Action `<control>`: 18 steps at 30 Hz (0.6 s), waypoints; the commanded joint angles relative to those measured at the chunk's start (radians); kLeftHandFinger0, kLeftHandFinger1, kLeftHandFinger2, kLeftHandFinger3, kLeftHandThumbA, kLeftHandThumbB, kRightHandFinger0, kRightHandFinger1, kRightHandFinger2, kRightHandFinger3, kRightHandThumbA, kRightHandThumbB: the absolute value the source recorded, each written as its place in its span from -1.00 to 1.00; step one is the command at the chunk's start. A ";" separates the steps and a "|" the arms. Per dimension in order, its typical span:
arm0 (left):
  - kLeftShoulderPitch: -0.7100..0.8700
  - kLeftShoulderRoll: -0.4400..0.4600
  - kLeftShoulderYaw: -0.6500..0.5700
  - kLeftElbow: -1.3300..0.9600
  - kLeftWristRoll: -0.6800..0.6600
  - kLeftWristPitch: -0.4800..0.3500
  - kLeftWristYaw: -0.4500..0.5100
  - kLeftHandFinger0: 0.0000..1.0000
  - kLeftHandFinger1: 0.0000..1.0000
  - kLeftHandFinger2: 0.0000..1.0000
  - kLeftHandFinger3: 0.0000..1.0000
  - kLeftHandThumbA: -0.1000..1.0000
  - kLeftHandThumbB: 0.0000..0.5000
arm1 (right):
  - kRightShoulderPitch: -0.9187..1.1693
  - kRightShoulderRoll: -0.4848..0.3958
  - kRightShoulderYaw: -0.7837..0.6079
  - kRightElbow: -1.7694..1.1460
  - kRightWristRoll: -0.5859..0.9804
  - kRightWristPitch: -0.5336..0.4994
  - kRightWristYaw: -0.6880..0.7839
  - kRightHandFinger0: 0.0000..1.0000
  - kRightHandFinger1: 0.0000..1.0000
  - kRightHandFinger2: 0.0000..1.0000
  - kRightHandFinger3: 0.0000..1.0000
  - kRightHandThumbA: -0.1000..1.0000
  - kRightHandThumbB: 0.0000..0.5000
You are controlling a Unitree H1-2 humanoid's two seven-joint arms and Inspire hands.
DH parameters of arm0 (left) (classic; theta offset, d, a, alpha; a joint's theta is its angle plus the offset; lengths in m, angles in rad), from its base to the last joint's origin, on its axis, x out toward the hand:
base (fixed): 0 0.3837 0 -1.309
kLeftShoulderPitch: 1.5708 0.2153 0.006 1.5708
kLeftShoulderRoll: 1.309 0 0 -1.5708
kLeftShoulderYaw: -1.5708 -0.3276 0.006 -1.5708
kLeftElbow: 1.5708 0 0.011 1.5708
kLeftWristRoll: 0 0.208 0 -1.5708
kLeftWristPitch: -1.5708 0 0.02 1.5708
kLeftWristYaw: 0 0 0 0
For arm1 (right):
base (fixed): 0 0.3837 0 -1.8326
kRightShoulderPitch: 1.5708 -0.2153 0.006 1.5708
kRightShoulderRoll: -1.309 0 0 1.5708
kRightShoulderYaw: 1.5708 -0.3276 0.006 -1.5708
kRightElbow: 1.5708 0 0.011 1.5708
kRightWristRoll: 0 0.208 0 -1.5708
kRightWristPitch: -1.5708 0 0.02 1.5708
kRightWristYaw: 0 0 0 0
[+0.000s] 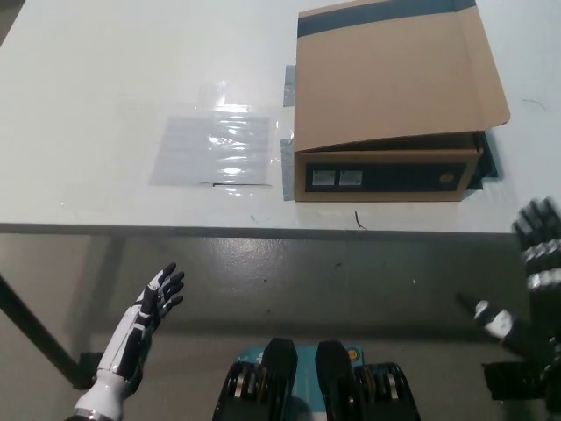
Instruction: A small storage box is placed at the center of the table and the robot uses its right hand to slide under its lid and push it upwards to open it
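Right hand [530, 281] hangs low at the far right edge of my view, below the surface's front edge and well apart from the storage box [390, 132], fingers spread and holding nothing. By my reading the approach has not begun: the lid [394, 74] is down, though its front flap sits slightly lifted at the right corner, leaving a thin dark gap above the front panel. The next move, as I judge it, calls for raising the hand to surface level, bringing it in toward the box front and getting fingertips under that overhanging lip before pushing upward. The box is plain brown cardboard with a dark band along its far edge and two small pale labels on its dark front strip; it sits near the front edge of the white surface [105, 96], right of middle. Just beside it on the left lies a clear plastic sheet [215, 149]. My left hand [151, 303] rests low at lower left, fingers loosely apart, empty.
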 commanded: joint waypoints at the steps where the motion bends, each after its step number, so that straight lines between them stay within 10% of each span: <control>1: -0.017 0.010 -0.002 -0.028 -0.011 -0.033 -0.016 1.00 1.00 1.00 1.00 1.00 1.00 | -0.091 -0.024 -0.050 -0.045 0.174 0.040 -0.026 1.00 1.00 1.00 1.00 1.00 -0.06; 18: -0.010 0.013 -0.004 -0.031 -0.006 -0.044 -0.025 1.00 1.00 1.00 1.00 1.00 1.00 | -0.431 -0.075 -0.206 0.325 0.357 0.078 -0.001 1.00 1.00 1.00 1.00 1.00 0.15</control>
